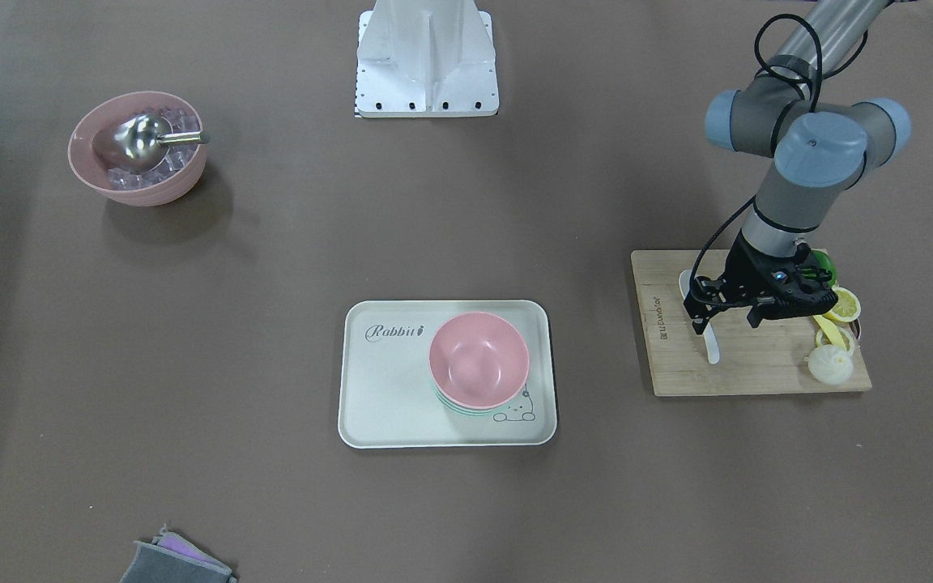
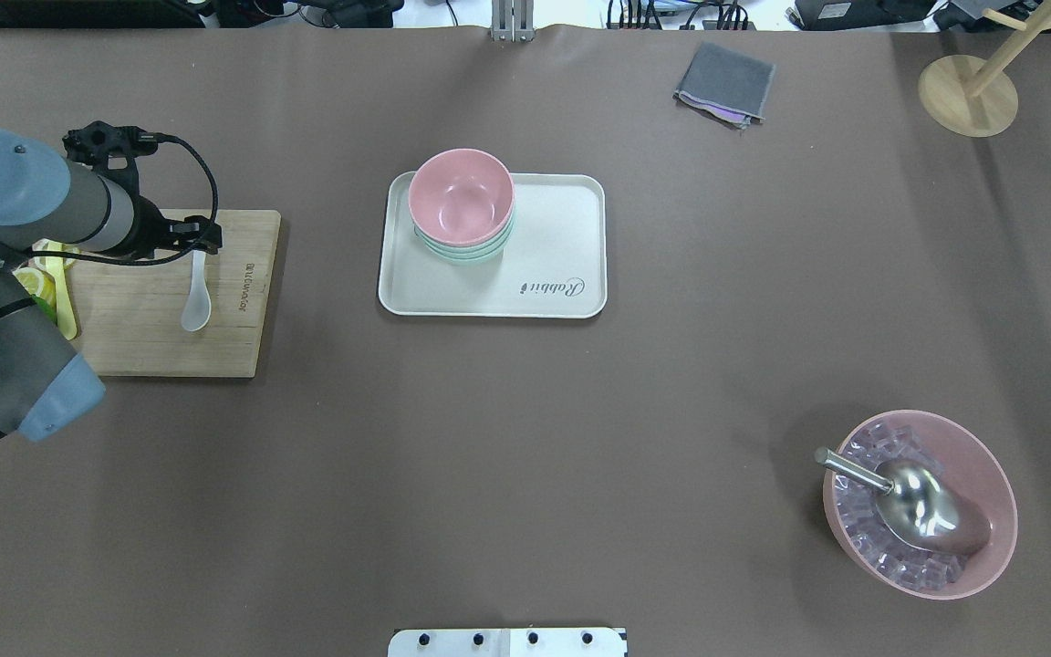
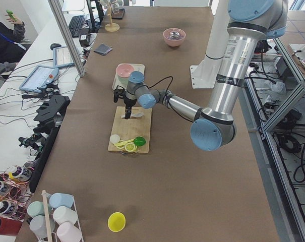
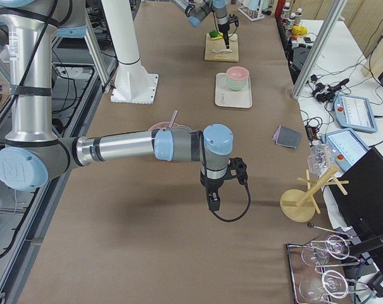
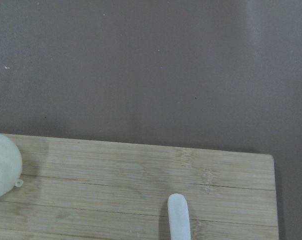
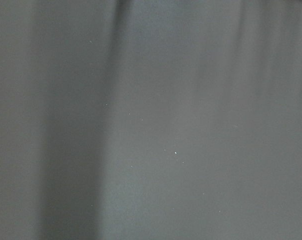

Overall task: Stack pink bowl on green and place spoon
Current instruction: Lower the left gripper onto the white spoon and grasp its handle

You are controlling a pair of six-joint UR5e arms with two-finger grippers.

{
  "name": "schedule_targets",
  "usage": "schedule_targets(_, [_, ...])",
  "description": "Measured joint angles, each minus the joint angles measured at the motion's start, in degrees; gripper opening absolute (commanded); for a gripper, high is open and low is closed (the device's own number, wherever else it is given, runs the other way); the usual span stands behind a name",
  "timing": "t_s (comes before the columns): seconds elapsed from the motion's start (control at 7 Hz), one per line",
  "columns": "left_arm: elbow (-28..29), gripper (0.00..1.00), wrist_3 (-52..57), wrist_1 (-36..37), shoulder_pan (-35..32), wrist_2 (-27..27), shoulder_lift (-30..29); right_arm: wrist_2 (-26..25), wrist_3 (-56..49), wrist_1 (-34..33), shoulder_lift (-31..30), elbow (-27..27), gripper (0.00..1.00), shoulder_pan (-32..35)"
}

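Observation:
The plain pink bowl (image 1: 479, 360) sits nested on top of the pale green bowls (image 1: 466, 410) on a cream tray (image 1: 385, 389); it also shows in the overhead view (image 2: 462, 196). The white spoon (image 1: 712, 348) lies flat on a wooden cutting board (image 1: 758, 364), bowl end towards the robot. My left gripper (image 1: 726, 320) is open and points down just above the spoon's handle, one finger (image 1: 697, 320) overlapping it. Of the spoon, the left wrist view shows only the handle tip (image 5: 178, 217). My right gripper (image 4: 213, 201) hangs over bare table; it is open.
A pink bowl of clear cubes with a steel scoop (image 2: 922, 502) stands near the robot's right. Lemon slices, a yellow utensil and a white bun (image 1: 829, 364) sit on the board's outer end. A grey cloth (image 2: 724, 82) and a wooden stand (image 2: 968, 91) are at the far side.

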Motion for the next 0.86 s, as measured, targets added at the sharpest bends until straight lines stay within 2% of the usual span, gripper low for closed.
schedule_targets(0.14, [0.3,0.44,-0.6,-0.1,0.8,0.6,-0.1,0.0,0.0,0.1,-1.0,0.1,1.0,0.2])
schedule_targets(0.29, [0.6,0.4,-0.8,-0.1,1.2,0.9,-0.1,-0.1,0.0,0.6,-1.6,0.2,1.0,0.4])
schedule_targets(0.86, [1.2,0.34,-0.7,-0.2,1.8,1.1,-0.1,-0.1,0.2,1.9,-2.0,0.0,1.0,0.4])
